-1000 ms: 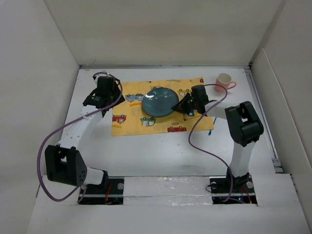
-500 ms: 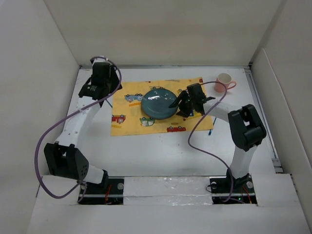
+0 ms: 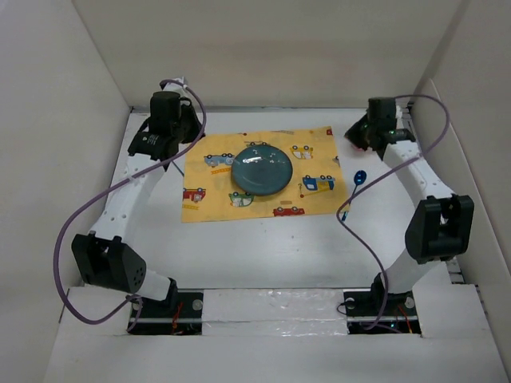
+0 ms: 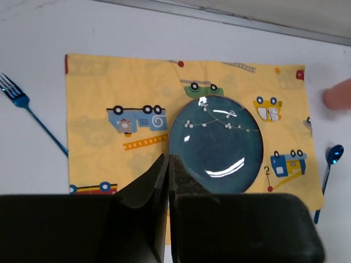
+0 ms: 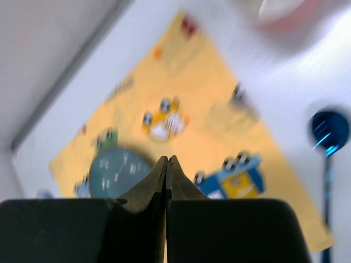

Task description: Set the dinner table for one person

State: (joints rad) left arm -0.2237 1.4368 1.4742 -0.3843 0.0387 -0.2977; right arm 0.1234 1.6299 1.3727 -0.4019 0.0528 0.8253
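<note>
On the white dinner table (image 3: 263,247) lies a yellow car-print mat (image 3: 215,199) with a dark teal plate (image 3: 262,170) at its centre. Left of the mat lies a blue fork (image 4: 22,101); right of it lies a blue spoon (image 3: 358,179). My left gripper (image 3: 169,132) hangs high over the mat's far left corner, shut and empty (image 4: 169,157). Over the far right corner hangs my right gripper (image 3: 362,134), shut and empty (image 5: 167,159). The pink cup (image 5: 290,11) shows only as a blur there; the top view hides it under the right arm.
White walls close in the table on the left, back and right. A raised ledge (image 3: 431,239) runs along the right side. Purple cables (image 3: 351,207) loop from both arms over the table. The arm bases stand at the near edge.
My right arm swung from beside the plate to the far right corner, uncovering the spoon. The left arm drew back slightly. Both grippers, only the left open earlier, are shut now.
</note>
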